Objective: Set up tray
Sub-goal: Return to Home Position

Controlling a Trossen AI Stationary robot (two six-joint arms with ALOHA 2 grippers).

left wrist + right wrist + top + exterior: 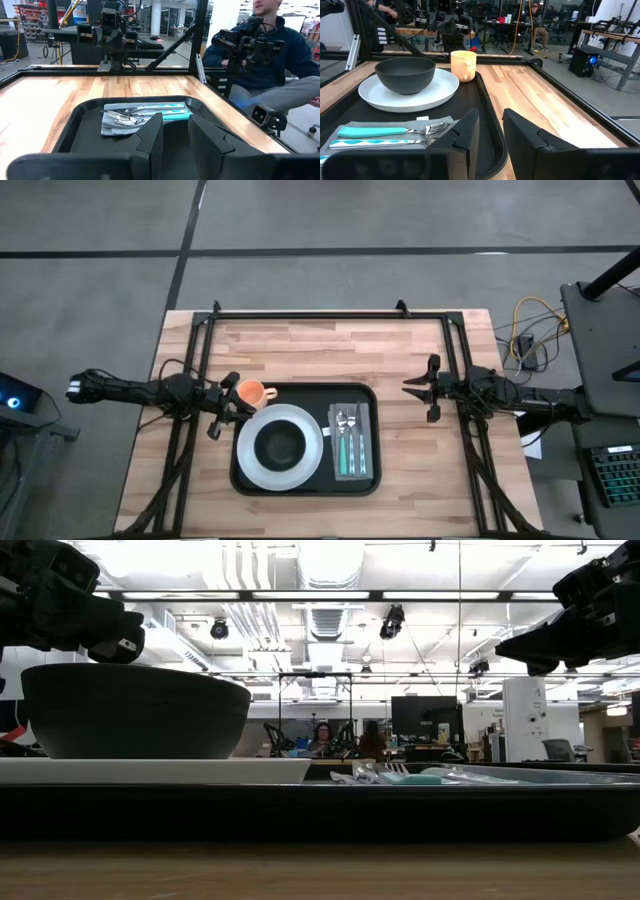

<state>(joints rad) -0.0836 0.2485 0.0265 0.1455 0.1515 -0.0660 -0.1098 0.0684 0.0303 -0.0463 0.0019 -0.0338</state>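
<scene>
We count one black tray (310,395) at the middle of the table (300,345). It carries one white plate (247,455) with one bowl (280,445), one orange cup (250,392), and one grey napkin (368,462) under three utensils (350,445). The left hand (222,406) hangs at the tray's left edge and the right hand (432,390) well to its right, both released.

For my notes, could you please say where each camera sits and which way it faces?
High: above the table, straight down on the tray; left arm, right arm show.
Low: tabletop height, level past the bowl; arms in upper corners.
Left wrist: on left arm, past open left pincer toward cutlery.
Right wrist: on right arm, past open right pincer toward plate and cup.
Shared: both wrist views show the cutlery.
</scene>
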